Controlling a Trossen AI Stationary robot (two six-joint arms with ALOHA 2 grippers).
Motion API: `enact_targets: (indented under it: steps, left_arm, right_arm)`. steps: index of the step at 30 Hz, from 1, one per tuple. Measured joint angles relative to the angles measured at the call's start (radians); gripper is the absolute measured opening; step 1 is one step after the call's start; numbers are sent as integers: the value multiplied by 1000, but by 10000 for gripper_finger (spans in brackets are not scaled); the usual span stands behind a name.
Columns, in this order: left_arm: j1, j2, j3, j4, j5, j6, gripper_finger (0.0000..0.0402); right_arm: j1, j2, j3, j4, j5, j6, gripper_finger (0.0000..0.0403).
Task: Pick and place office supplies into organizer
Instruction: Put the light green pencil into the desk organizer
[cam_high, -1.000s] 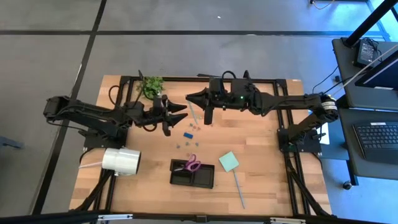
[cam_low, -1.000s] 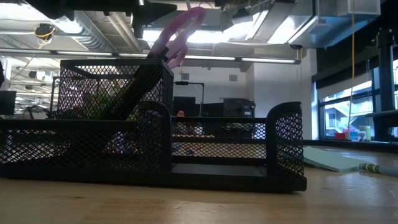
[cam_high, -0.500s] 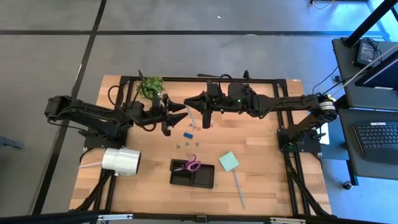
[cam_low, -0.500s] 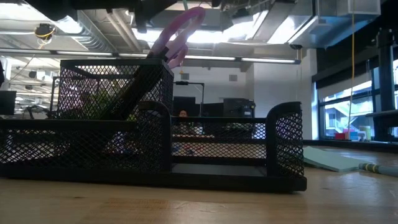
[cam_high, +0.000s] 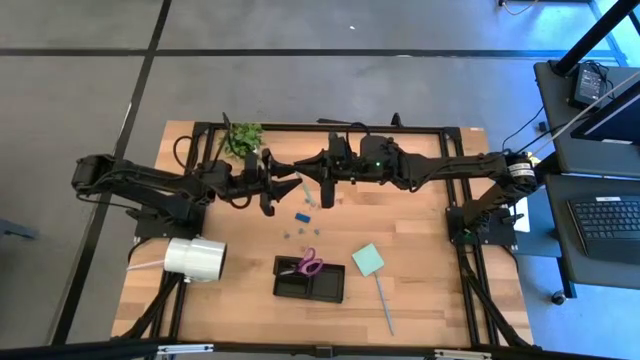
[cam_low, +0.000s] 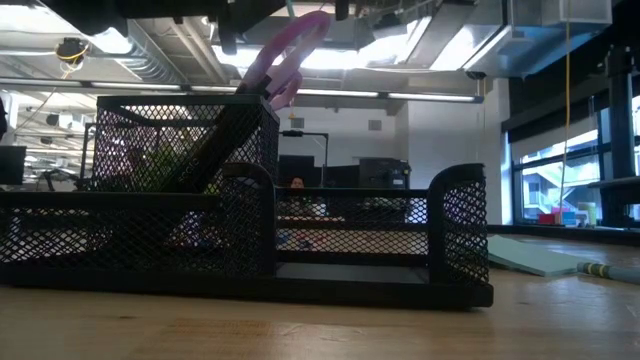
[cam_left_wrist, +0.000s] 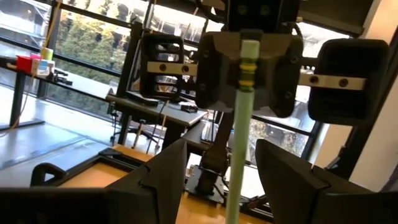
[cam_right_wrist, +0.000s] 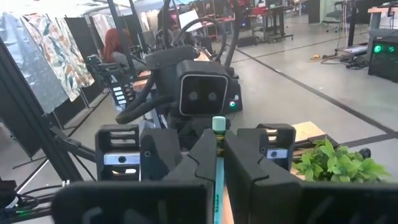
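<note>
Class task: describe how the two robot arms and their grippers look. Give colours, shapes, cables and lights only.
Both arms are dark, slim and jointed. The left gripper and right gripper have blocky black fingers. A green light glows on the right arm; black cables loop at both bases.

Even overhead light up top; backlit, soft-focus views lower down.

From above you get flat, even light: the bench (cam_high: 420, 300) reads warm and clear, and shadows under the arms are faint and short. In the low view you look into bright ceiling strips and a glowing window at right, so the organizer (cam_low: 240, 200) goes to a near-black mesh silhouette; the bench foreground is blurred, and the pink scissors (cam_low: 285, 55) catch the glare. In your left wrist view, daylight from the windows behind backlights everything, leaving the near fingers (cam_left_wrist: 161, 180) dark and soft-edged, while the pen (cam_left_wrist: 239, 124) stays fairly crisp. Your right wrist view is brightly lit, with blurred foreground and mild stretching toward the edges.
</note>
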Motion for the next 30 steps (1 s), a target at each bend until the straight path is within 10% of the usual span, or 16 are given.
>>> enact_targets:
  steps: [30]
  left_arm:
    - [33,0,0,3,62,-2,113]
  right_arm:
    - [-3,21,0,29,-20,21,16]
